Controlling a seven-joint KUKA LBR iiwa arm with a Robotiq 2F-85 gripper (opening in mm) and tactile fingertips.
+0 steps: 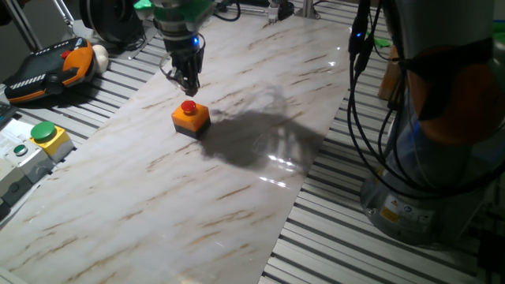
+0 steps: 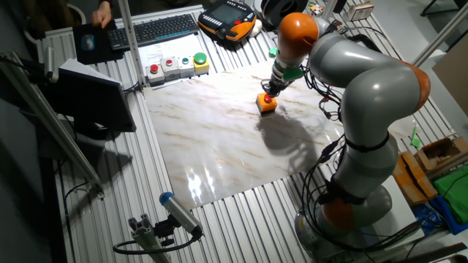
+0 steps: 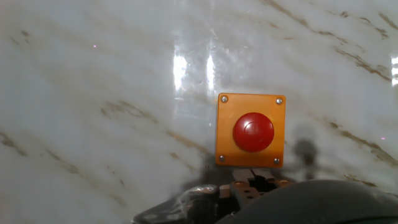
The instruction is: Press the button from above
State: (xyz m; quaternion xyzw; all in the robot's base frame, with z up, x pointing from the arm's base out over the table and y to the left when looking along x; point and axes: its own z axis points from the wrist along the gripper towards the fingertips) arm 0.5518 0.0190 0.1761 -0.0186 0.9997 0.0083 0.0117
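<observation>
looking down through the hand view, i see the button, a round red cap centred on an orange square box with a screw at each corner. it sits at about 3 o'clock from the middle of that picture, flat on the marble-patterned board. dark, blurred parts of the hand fill the 6 o'clock edge, just below the box, and the fingertips themselves are not distinct there.

in one fixed view, the gripper hangs pointing down, its tip just above the red cap and slightly toward 1 o'clock of it; i cannot tell whether it touches. the box rests on the board toward the board's 11 o'clock region, with the arm's shadow spreading from it toward 4 o'clock. a green button on a yellow box lies well apart at 9 o'clock, off the board on the slatted table. an orange and black pendant lies at 10 o'clock.

in the other fixed view, the grey and orange arm reaches from 3 o'clock over the board, and the gripper stands right over the button. a row of control boxes and a keyboard sit toward 11 o'clock.

i cannot tell how the jaws stand: no view shows the fingertips clearly.
</observation>
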